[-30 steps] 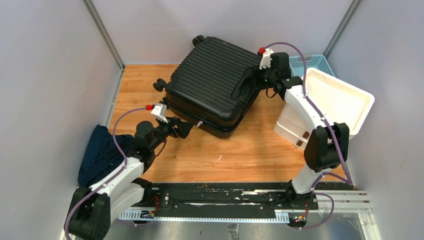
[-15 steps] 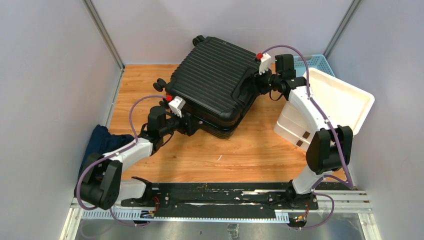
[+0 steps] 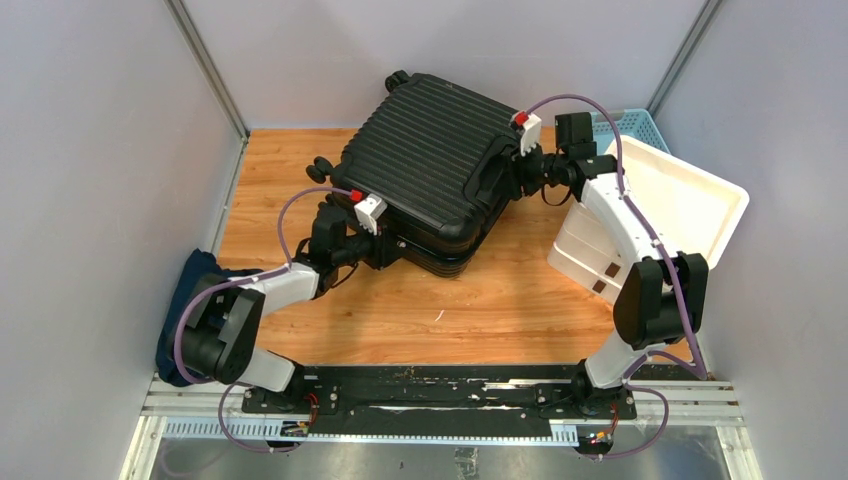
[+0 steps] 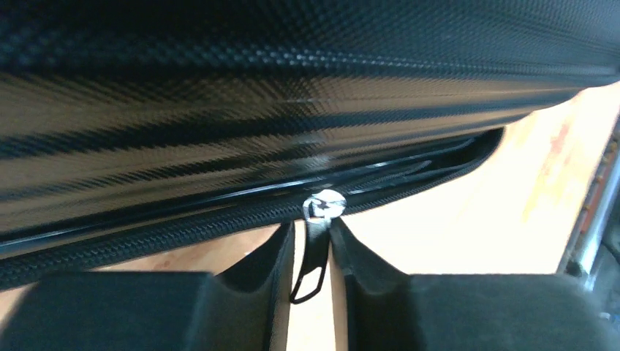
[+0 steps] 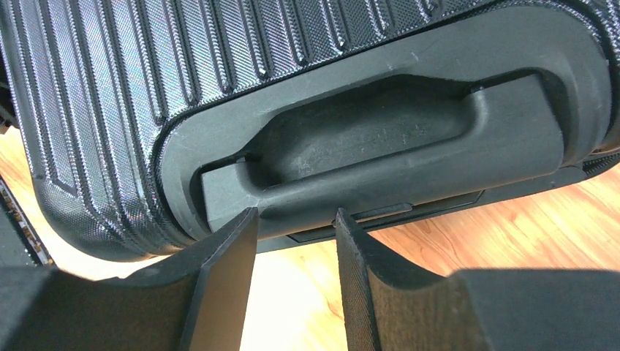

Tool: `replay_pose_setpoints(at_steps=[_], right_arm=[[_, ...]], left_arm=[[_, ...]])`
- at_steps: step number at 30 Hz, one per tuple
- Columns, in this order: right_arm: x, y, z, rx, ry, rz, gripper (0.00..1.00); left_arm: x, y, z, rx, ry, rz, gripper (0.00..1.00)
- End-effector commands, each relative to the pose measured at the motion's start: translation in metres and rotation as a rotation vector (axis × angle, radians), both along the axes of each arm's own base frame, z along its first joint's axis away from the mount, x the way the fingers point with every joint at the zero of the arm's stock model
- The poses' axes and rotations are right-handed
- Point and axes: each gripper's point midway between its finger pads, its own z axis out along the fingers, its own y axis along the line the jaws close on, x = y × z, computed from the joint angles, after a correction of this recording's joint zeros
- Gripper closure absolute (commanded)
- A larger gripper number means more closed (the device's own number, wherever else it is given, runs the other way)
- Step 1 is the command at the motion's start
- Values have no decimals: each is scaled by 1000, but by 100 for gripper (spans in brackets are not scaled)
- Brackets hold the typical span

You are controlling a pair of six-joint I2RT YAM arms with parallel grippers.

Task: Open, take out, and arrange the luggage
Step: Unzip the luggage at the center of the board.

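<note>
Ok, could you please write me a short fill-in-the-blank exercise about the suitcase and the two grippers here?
The left gripper has its fingers either side of the luggage's ____ pull. The right gripper points at the luggage's moulded ____. The luggage rests on a ____ table. Beyond the white drawer unit sits a light-____ basket.
Missing words: zipper; handle; wooden; blue.

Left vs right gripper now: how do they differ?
Fingers of the left gripper stand narrowly either side of the zipper pull at the seam of the luggage; those of the right gripper stand wider, tips at the handle, nothing between them. Left is at its near-left edge, right at its right side. Both face the luggage.
</note>
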Motion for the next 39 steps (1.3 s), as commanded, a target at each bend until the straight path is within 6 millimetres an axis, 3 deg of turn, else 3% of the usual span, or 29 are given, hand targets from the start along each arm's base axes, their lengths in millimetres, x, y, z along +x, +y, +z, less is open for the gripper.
replay_pose_setpoints(at_steps=[1,2,8,12,15,20,23,29,33,39], right_arm=[[-30,0,-39,-11,182,34,53],[-30,0,-40,-10,185,35,53],[-32,1,-36,-8,167,54,53],[-34,-3,-14,-19,83,63,53],[-31,-4,7,-4,25,37,48],[-12,0,14,63,78,-77,47],[3,-4,10,76,148,-217,48],[31,-19,-24,-39,185,-485,43],[38,-19,-40,-49,231,-526,44],[39,-50,-68,-203,210,-615,51]], left_arm=[[8,-15,27,-67,-54,-34,91],[7,-15,27,-70,-52,-38,99],[7,-1,38,-47,-121,37,100],[9,18,47,-10,-200,134,100],[8,21,49,-5,-213,142,100],[8,18,45,-12,-192,133,100],[8,17,48,-16,-196,130,100],[6,23,47,-2,-213,150,100],[3,29,41,5,-194,185,100],[4,56,38,-10,-176,327,100]])
